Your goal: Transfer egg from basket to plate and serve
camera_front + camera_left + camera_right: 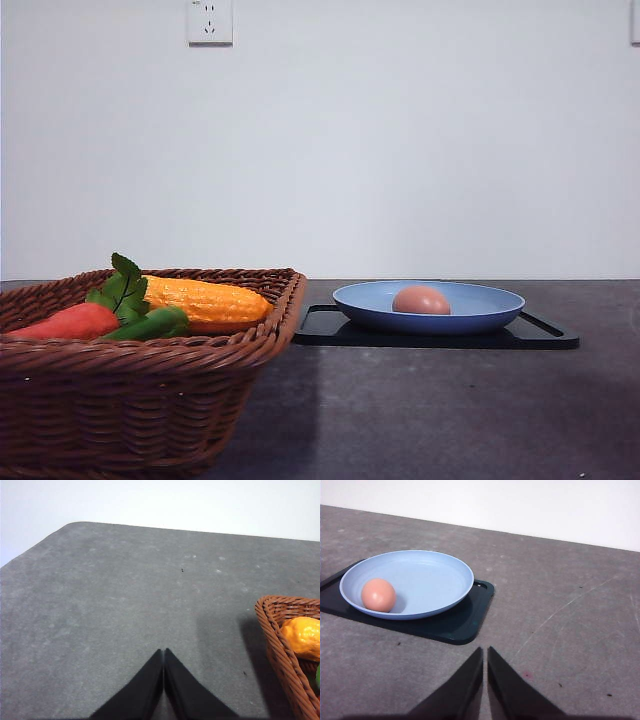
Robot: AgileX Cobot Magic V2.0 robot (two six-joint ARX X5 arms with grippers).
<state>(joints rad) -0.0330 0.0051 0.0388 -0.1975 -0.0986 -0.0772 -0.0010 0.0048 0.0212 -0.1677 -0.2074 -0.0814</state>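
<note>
Black left gripper (164, 652) fingers pressed together, right gripper (485, 650) likewise, both empty

basket (150, 385) showing rough woven wicker | plate (427, 582) looking smooth, matt | egg (378, 595) looking smooth | worktop (115, 610) appearing dull, grainy grey

No writing to read anywhere — not a letter, not a number; the wall socket (209, 21) is blank white with only its slots showing; the basket (150, 370), plate (480, 310) and tray (540, 335) carry no label or brand — nothing printed on the table (560, 580) either.
</note>
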